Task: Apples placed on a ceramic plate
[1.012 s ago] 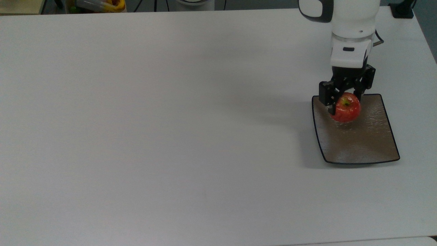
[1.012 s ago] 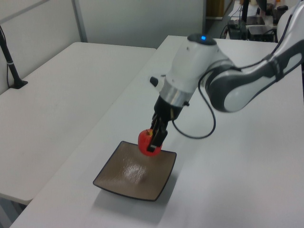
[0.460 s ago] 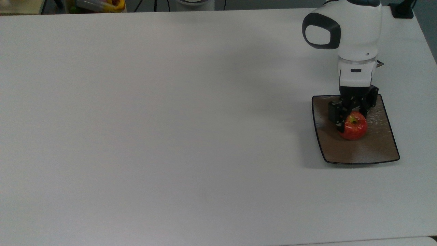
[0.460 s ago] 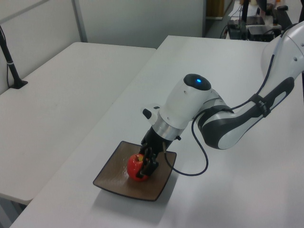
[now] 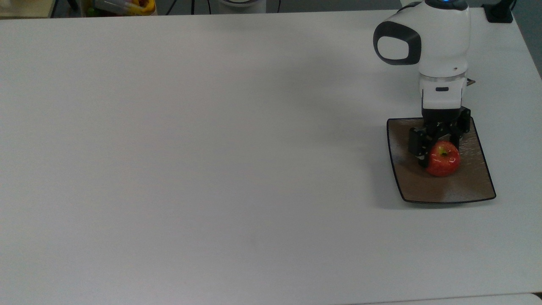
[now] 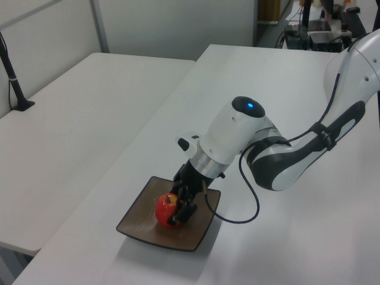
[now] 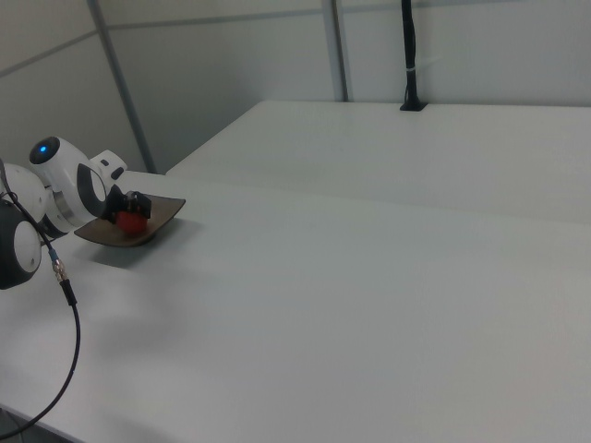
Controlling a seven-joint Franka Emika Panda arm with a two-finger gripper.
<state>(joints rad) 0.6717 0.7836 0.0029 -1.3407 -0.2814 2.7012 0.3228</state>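
Top view-wise, the apple [image 5: 443, 159] is seen sat on the ceramic plate [image 5: 470, 188] with the gripper [image 5: 436, 149] fingers opening around it from above, stem dimple up, so a straight upward exit is probably what's needed once it's let go.

The support surface is a large, flat, matte white rectangular table [image 5: 211, 148] [image 6: 309, 196] [image 7: 369, 305]. Resting directly on it, near the top view's right edge, is a square, shallow, glossy brown-grey ceramic plate with a thin dark rim [image 5: 474, 186] [image 6: 136, 221] [image 7: 166, 205]. The plate sits flat, well inside the table's edges. A second white table [image 6: 77, 107] stands alongside.
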